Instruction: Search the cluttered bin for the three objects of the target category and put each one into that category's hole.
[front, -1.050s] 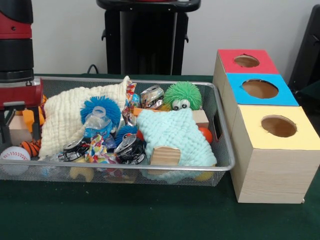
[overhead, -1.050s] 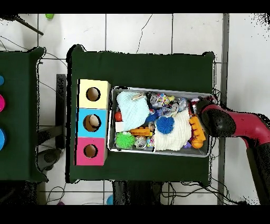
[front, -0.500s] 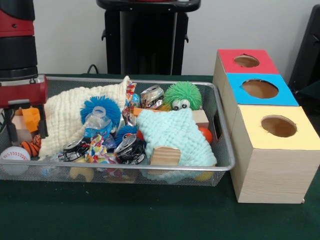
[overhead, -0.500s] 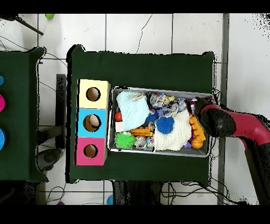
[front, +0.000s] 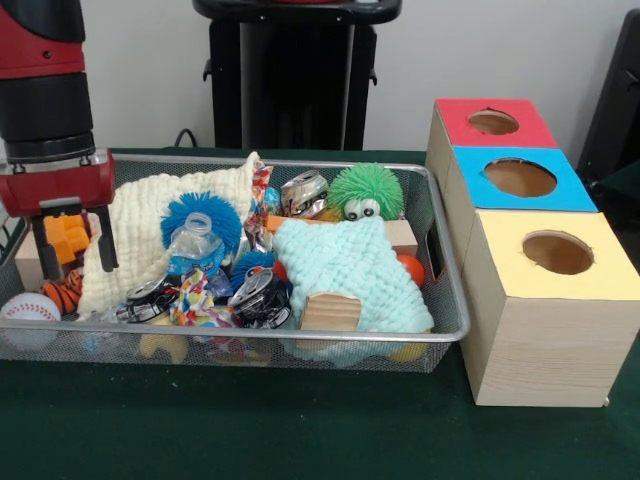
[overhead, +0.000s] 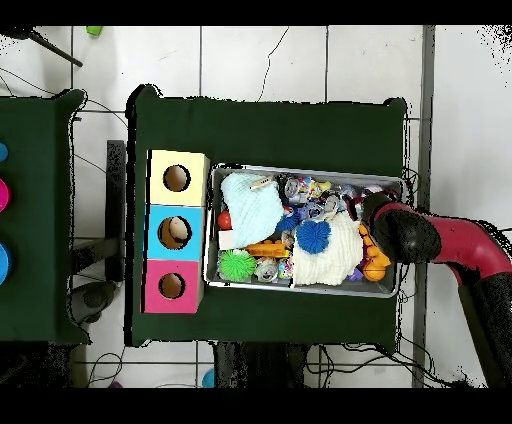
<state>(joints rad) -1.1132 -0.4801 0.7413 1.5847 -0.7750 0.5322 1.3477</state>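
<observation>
Gripper (front: 70, 245) hangs at the end of the mesh bin (front: 440, 215) farthest from the boxes, its two dark fingers (front: 104, 238) spread fairly wide w/ an orange toy (front: 64, 236) between them. Looks pinched, but the toy isn't gripped, it just sits behind or between the open fingers. From above, the arm covers that end of the bin (overhead: 303, 292) and only orange bits show beside it. Target category isn't stated, so which three items count is a guess; if the orange toy is one of them, it's right at the gripper. The rest of the pile lies untouched: cream cloth (front: 150, 225), blue spiky ball (front: 200, 212), plastic bottle (front: 195, 248), green spiky ball (front: 366, 190), mint cloth (front: 350, 272), baseball (front: 28, 308). Step in hand, by my read: first pick, nothing visibly delivered yet. Next: lower and close on an item, lift clear of the bin rim, carry across to the row of boxes, i.e. red box (front: 492, 122), blue box (front: 520, 178), yellow box (front: 556, 254), and drop through the matching hole. Risk: the toy snagging the cream cloth on the way up.
</observation>
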